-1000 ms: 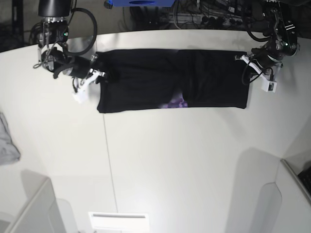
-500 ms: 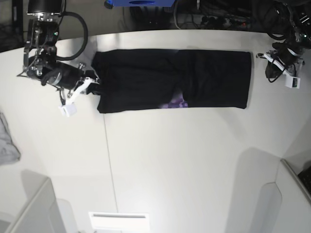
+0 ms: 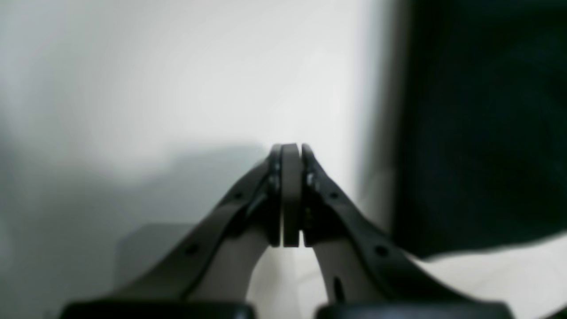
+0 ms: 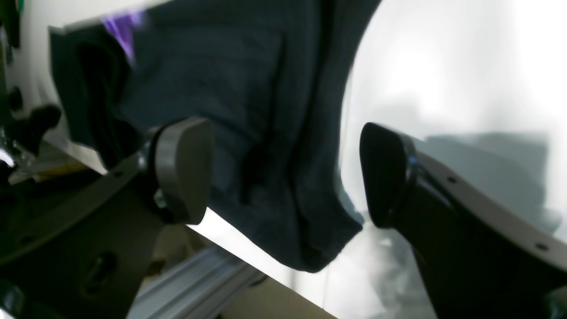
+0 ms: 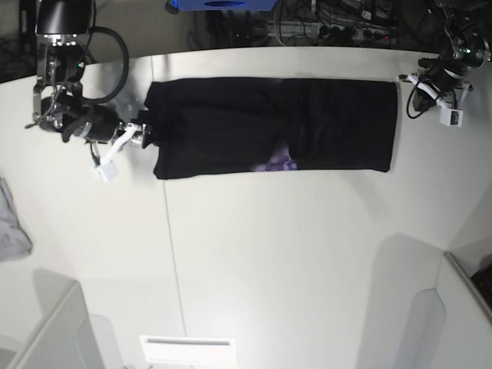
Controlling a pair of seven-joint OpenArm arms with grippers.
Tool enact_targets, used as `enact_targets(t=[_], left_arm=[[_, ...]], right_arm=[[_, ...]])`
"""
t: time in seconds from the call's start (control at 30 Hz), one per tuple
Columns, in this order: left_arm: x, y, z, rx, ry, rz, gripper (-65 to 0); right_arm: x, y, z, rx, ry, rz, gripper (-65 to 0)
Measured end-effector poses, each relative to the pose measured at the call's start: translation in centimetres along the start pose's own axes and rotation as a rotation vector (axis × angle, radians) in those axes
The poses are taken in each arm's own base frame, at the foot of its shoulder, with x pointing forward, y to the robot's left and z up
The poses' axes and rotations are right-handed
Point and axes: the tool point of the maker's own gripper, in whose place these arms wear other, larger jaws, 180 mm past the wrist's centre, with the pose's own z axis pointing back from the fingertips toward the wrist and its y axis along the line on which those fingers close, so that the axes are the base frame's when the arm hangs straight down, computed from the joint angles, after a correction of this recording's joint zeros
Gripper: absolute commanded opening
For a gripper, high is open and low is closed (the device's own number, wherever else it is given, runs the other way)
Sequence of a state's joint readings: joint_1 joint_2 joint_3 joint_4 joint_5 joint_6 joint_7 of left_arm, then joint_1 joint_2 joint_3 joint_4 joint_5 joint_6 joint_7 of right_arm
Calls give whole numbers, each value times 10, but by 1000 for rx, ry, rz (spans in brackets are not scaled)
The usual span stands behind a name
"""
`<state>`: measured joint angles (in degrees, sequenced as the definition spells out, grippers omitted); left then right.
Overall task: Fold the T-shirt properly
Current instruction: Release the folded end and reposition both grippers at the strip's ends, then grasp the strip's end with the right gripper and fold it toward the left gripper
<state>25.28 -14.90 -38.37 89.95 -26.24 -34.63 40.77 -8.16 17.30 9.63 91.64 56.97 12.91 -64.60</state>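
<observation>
The black T-shirt (image 5: pixel 269 127) lies on the white table as a long folded band, with a bit of purple print (image 5: pixel 278 163) at its near edge. My right gripper (image 5: pixel 141 132) is at the shirt's left end. In the right wrist view it is open (image 4: pixel 283 173), and the shirt's end (image 4: pixel 266 110) lies between the wide-apart jaws, untouched. My left gripper (image 5: pixel 415 86) is just off the shirt's right end. In the left wrist view it is shut and empty (image 3: pixel 291 148) over bare table, with the shirt (image 3: pixel 478 133) to its right.
A small grey cloth (image 5: pixel 11 223) lies at the table's left edge. White box walls stand at the front left (image 5: pixel 54 330) and front right (image 5: pixel 461 307). A blue object (image 5: pixel 223 4) and cables sit behind the table's far edge.
Both grippers have drawn outward from the shirt's ends. The left one moved right and toward the back edge; the right one slid left. The shirt lies still.
</observation>
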Motion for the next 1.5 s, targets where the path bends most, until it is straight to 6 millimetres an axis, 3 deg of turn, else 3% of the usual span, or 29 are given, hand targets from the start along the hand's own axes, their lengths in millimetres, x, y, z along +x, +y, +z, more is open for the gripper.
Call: enact_targets(t=[0.2, 0.47, 0.77, 1.07, 1.17, 1.37, 1.5], left_arm=[[2, 9, -5, 17, -4, 14, -650], [6, -20, -16, -66, -19, -5, -650], [13, -45, -29, -128, -46, 4, -650], [13, -58, -35, -168, -50, 5, -650], [14, -73, -39, -208, -51, -13, -650], [19, -81, -43, -226, -50, -21, -650], [25, -84, -46, -229, -57, -24, -650]], right_arm=[[-10, -13, -5, -12, 25, -27, -183], [-27, 26, -34, 83, 79, 42, -183], [-32, 35, -42, 121, 84, 28, -192], [-28, 18, -53, 121, 64, -61, -486], [-24, 13, -55, 101, 62, -50, -630], [-15, 9, -54, 70, 64, -22, -650], [-4, 3, -47, -58, 58, 129, -650]])
